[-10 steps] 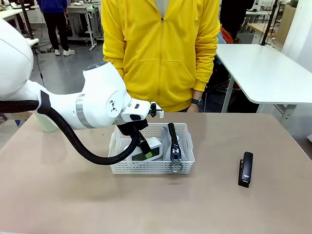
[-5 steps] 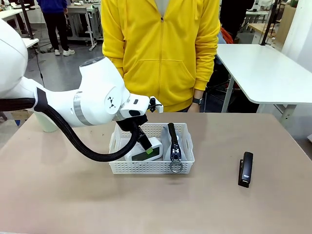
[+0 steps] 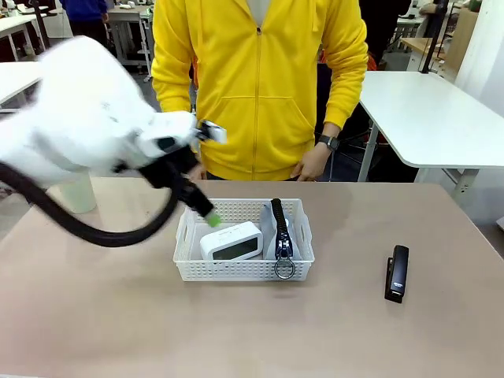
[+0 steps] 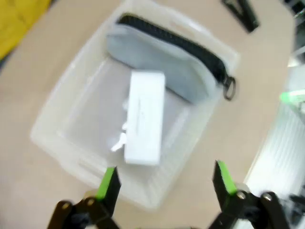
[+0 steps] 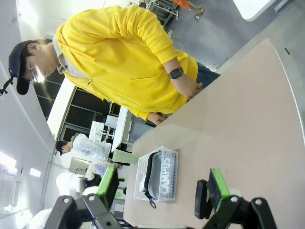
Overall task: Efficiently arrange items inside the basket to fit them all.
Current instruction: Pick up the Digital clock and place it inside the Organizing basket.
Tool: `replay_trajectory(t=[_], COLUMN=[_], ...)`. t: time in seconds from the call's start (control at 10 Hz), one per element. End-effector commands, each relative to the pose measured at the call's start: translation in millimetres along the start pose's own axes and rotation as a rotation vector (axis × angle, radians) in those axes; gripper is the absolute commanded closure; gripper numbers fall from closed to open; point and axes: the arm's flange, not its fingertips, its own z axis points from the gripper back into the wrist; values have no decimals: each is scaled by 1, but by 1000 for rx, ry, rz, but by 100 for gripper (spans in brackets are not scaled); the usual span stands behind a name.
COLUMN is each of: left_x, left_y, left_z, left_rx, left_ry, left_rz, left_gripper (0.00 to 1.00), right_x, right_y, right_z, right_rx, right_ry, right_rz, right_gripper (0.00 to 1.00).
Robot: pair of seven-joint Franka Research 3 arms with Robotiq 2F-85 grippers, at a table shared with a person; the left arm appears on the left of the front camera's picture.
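The white basket (image 3: 244,270) stands mid-table. Inside it a small white box (image 3: 231,241) lies on the left, and a grey zip pouch (image 3: 271,233) stands on edge on the right, its ring pull (image 3: 284,268) hanging over the near rim. My left gripper (image 3: 206,213) hovers above the basket's far-left corner, blurred by motion. In the left wrist view the left gripper (image 4: 166,181) is open and empty above the box (image 4: 144,117) and pouch (image 4: 167,62). A black stapler (image 3: 397,272) lies on the table to the right. The pale green cup (image 3: 79,193) stands at far left, partly behind my arm. My right gripper (image 5: 163,187) is open, high above the table.
A person in a yellow hoodie (image 3: 260,87) stands at the far edge, hands (image 3: 311,167) just behind the basket. Bare tabletop (image 3: 236,331) spreads in front of and beside the basket. Another white table (image 3: 433,110) stands at the back right.
My left gripper opened off the white box and rose out of the basket, up and to the left. The box stays in the basket. The person shifted slightly.
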Motion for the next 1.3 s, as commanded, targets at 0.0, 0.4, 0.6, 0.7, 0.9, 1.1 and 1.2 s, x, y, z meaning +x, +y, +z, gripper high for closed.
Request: replay_trajectory(t=[0.0, 0.4, 0.6, 0.7, 0.9, 1.1, 1.2], left_x=[-70, -227, -311, -342, -375, -349, -349], left_y=[-3, 27, 52, 66, 96, 91, 91], left_z=[69, 149, 154, 148, 128, 193, 193], left_rx=[-99, -277, -435, -517, -586, -466, -466], left_ry=[-12, -360, -586, -662, -774, -666, -666], left_rz=[129, 491, 510, 489, 501, 551, 551], left_gripper=[0, 0, 0, 0, 0, 0, 0], right_x=[3, 3, 3, 3, 3, 3, 3], right_y=[2, 2, 2, 2, 2, 2, 2], right_z=[0, 0, 0, 0, 0, 0, 0], right_rx=[21, 21, 21, 21, 21, 21, 21], right_ry=[-14, -14, -14, -14, -14, -14, -14], right_rz=[6, 6, 6, 6, 6, 6, 6], right_gripper=[0, 0, 0, 0, 0, 0, 0])
